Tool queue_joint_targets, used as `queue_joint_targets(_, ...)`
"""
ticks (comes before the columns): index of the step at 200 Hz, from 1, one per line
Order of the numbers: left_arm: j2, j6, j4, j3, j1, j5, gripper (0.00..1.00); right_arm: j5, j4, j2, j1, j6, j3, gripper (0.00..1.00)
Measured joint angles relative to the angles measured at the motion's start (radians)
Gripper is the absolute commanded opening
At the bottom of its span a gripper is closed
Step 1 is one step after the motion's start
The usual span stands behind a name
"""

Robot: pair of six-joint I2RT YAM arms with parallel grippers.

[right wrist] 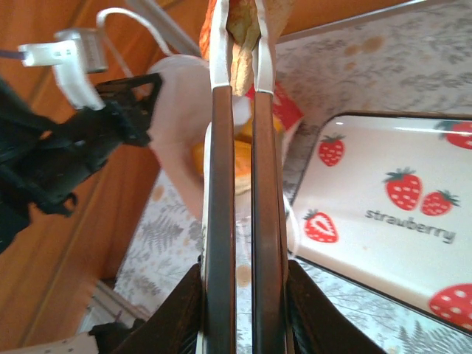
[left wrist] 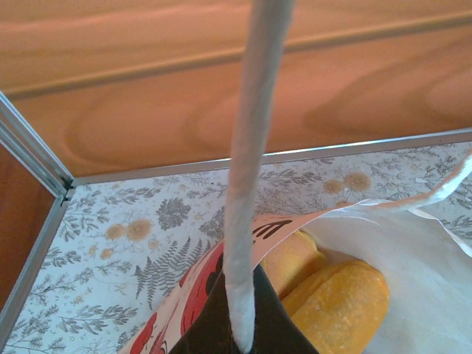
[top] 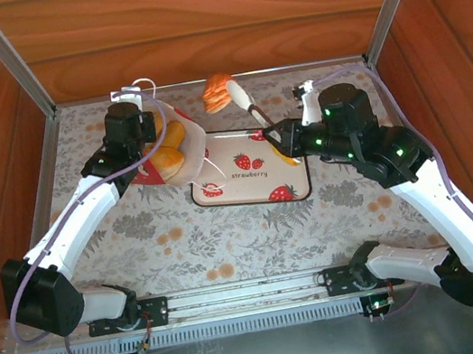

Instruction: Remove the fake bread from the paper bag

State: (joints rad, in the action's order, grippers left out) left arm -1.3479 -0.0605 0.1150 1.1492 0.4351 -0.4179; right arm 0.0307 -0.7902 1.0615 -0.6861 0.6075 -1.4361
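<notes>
- my right gripper (top: 271, 132) is pinching a ridged toy pastry (top: 216, 94) right at the fingertips, up in the air beyond the strawberry tray (top: 253, 191). with so little of it between the fingers, a jolt could let it twist out and drop to the table.
- my left gripper (left wrist: 236, 328) is pressed together on the paper bag's (top: 195, 148) cord handle (left wrist: 247, 184). the bag hangs tilted from that one cord with its mouth toward the tray, so a swing might spill the yellow rolls (left wrist: 339, 299) or pull the cord free.
- reaching back in, the long right fingers could catch the bag's rim and crumple it.
- i can't count what's left inside: three rolls show, the rest is behind the paper.
- the right wrist view cuts the pastry off at its top edge.
- a yellow bit under the right wrist at the tray's edge is too hidden to name.
</notes>
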Motion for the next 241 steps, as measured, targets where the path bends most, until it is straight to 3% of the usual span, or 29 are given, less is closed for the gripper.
queue_joint_targets(70, 0.002, 0.0, 0.003, 0.0, 0.0, 0.001, 0.0, -0.004, -0.012, -0.004, 0.125, 0.053, 0.24, 0.12)
queue_joint_targets(241, 0.013, 0.001, 0.021, 0.0, 0.0, 0.004, 0.0, 0.055, 0.231, 0.146, 0.139, 0.165, 0.404, 0.13)
